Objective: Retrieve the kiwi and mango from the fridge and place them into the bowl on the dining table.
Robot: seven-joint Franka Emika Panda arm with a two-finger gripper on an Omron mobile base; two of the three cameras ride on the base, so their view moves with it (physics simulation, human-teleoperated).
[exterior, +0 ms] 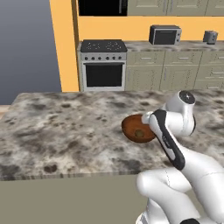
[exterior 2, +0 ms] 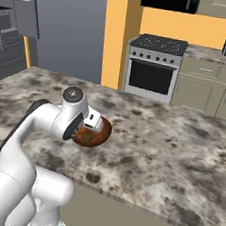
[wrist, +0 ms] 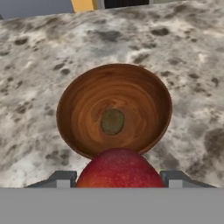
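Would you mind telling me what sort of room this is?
Apparently a home kitchen: a silver oven range with black cooktop, a grey microwave on beige cabinets, and a mottled grey-brown stone table.

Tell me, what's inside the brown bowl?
One kiwi lies on the bottom of the bowl. The gripper holds a reddish-orange mango at the near rim, and it covers a little of that edge, so I can't see what's under there.
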